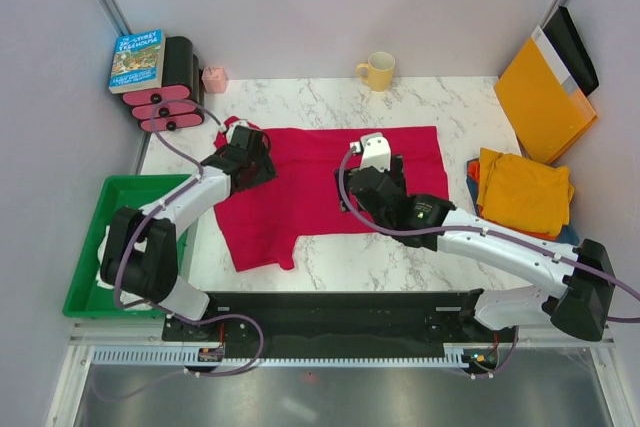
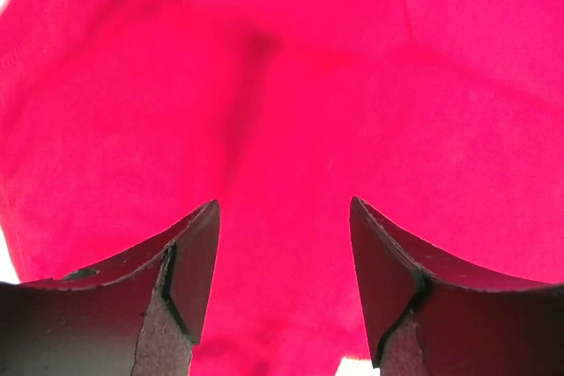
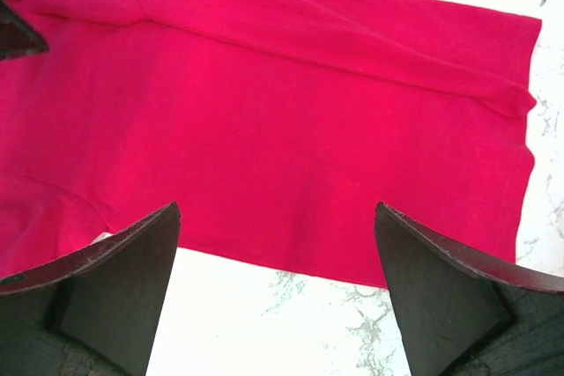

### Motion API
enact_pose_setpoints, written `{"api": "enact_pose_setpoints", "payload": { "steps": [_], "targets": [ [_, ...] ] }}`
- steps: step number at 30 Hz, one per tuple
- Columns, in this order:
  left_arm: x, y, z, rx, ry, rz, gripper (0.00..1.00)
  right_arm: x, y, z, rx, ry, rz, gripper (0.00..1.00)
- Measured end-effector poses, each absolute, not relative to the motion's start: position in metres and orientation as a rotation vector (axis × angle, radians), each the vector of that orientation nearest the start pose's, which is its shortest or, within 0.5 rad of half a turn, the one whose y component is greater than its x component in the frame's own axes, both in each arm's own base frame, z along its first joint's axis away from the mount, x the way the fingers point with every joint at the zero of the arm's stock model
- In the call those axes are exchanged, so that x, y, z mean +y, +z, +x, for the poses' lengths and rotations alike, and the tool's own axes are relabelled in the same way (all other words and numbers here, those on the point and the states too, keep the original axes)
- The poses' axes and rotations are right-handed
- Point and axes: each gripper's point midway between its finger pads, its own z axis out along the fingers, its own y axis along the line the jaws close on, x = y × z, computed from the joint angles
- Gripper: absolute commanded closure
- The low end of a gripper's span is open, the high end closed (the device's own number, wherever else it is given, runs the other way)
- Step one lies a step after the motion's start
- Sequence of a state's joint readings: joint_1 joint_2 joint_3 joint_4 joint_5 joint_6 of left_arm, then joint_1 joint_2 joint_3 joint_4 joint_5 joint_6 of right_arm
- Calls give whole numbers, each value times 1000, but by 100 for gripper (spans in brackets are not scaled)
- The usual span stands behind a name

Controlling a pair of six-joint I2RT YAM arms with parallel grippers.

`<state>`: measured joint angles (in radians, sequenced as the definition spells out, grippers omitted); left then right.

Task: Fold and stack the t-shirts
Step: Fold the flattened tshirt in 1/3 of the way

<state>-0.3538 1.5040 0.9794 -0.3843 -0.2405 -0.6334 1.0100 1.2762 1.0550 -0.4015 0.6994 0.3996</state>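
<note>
L gripper (image 2: pixel 282 217), 9 o'clock on red t-shirt (image 1: pixel 305 182), is sitting open; R gripper (image 3: pixel 278 217) is gaping too. Thin pinch maybe slipping, bunching cloth.

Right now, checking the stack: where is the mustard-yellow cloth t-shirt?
Top view: the mustard-yellow cloth t-shirt lies right of the crimson red cloth t-shirt, in front of the orange-yellow paper envelope.

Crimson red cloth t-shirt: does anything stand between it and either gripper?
Nothing visible does. The left gripper hangs directly over the crimson red cloth t-shirt, the right gripper over its edge, with only white marble table beside it.
</note>
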Motion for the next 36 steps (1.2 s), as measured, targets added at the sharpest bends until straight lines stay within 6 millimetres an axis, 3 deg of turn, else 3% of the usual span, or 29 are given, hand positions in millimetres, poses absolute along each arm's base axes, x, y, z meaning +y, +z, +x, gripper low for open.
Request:
{"api": "enact_pose_setpoints", "payload": {
  "steps": [2,6,12,21,27,30,36],
  "targets": [
    [-111,89,368,2401,-131,-450,33,245,212,271,2023,122,-235,2],
    [-98,71,385,2434,-71,-469,32,244,217,268,2019,141,-220,2],
    [-75,47,398,2478,4,-523,33,237,224,265,2007,140,-207,2],
    [-59,54,444,2443,26,-554,43,233,224,267,2000,103,-215,2],
    [-62,38,459,2475,43,-532,60,233,214,270,2012,47,-259,2],
    [-61,31,456,2499,59,-525,98,233,210,271,2017,28,-277,2],
    [-61,30,456,2504,65,-516,98,235,204,272,2028,12,-293,2]
  ]
}}
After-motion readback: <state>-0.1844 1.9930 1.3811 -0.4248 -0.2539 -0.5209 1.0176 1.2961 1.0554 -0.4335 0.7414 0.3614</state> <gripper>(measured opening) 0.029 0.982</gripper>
